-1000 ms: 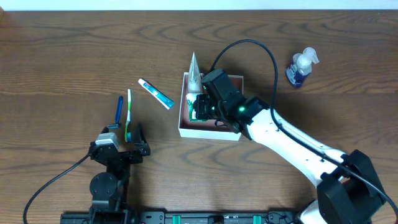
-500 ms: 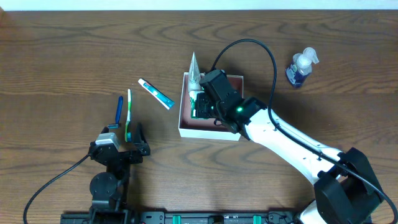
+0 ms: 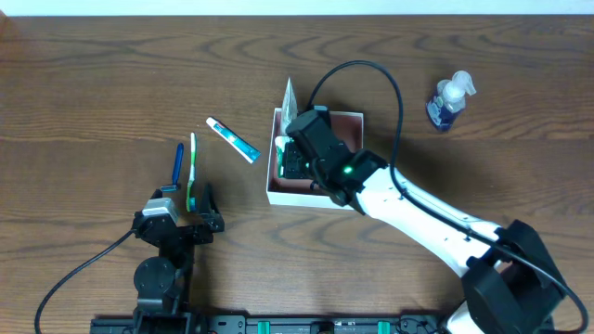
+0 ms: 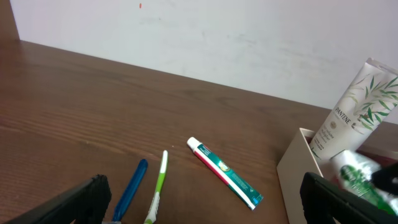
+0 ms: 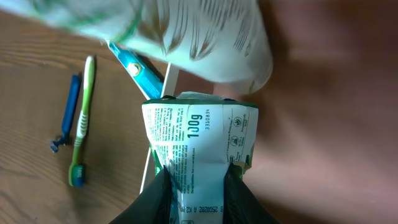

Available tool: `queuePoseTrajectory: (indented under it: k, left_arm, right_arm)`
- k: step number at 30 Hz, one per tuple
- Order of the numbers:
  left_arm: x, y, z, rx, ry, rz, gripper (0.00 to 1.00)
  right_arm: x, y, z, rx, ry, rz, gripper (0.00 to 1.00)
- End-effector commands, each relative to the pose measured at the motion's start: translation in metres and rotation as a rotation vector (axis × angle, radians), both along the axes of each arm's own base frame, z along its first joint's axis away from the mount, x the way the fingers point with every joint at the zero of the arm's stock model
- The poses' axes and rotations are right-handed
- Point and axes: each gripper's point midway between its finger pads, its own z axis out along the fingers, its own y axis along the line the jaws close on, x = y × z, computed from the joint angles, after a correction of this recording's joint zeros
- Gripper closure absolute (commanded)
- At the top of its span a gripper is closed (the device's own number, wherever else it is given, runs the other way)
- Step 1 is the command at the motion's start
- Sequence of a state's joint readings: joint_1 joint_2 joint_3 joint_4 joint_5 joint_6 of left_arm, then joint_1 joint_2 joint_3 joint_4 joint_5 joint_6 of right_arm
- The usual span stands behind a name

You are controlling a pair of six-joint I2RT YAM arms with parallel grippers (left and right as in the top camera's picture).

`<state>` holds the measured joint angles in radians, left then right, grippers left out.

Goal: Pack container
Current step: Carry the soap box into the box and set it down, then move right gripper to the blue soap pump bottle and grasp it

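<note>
The container (image 3: 299, 197), a square white-walled box with a reddish-brown floor (image 3: 352, 121), sits at mid-table. My right gripper (image 3: 295, 160) is over its left part, shut on a green-and-white wrapped packet marked 100 g. In the right wrist view the fingers (image 5: 198, 194) clamp the packet over the box's left wall. A white Pantene tube (image 3: 290, 96) leans at the box's far left corner. My left gripper (image 3: 176, 219) is open and empty at the near left, and its fingers (image 4: 205, 200) sit at the frame edges.
A red-green toothpaste tube (image 3: 231, 139), a green toothbrush (image 3: 193, 167) and a blue razor (image 3: 178, 164) lie left of the box. A blue pump bottle (image 3: 449, 100) stands at the far right. The right arm's cable arcs over the box.
My right gripper has shifted a little left toward the box's left wall, still holding the green-and-white packet. The left arm has not moved.
</note>
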<state>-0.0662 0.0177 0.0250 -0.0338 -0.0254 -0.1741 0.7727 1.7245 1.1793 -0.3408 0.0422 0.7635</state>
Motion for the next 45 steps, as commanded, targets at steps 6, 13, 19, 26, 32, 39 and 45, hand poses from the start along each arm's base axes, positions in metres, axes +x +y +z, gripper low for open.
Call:
queuePoseTrajectory:
  k: [6, 13, 19, 26, 32, 39, 45]
  left_arm:
    - [-0.001, 0.002, -0.019, 0.025, 0.059, 0.006, 0.02]
    - [-0.001, 0.002, -0.019, 0.025, 0.059, 0.006, 0.02]
    - [-0.001, 0.002, -0.019, 0.025, 0.059, 0.006, 0.02]
    - [-0.001, 0.002, -0.019, 0.025, 0.059, 0.006, 0.02]
    - [-0.001, 0.002, -0.019, 0.025, 0.059, 0.007, 0.02]
    - [-0.001, 0.002, -0.019, 0.025, 0.059, 0.007, 0.02]
    - [-0.001, 0.002, -0.019, 0.025, 0.059, 0.006, 0.02]
  right_arm:
    - [0.003, 0.014, -0.023, -0.01, 0.017, -0.01, 0.75]
    - [0.003, 0.015, -0.03, -0.018, 0.025, -0.009, 0.69]
    - [0.004, 0.016, -0.029, -0.014, 0.021, -0.008, 0.62]
    - [0.0, 0.019, -0.028, -0.008, 0.028, 0.024, 0.62]
    - [-0.008, 0.011, -0.003, -0.017, 0.005, 0.047, 0.62]
    - [-0.029, -0.014, 0.058, -0.008, -0.056, 0.056, 0.6]
    - [-0.04, -0.055, 0.12, 0.011, -0.169, -0.02, 0.5]
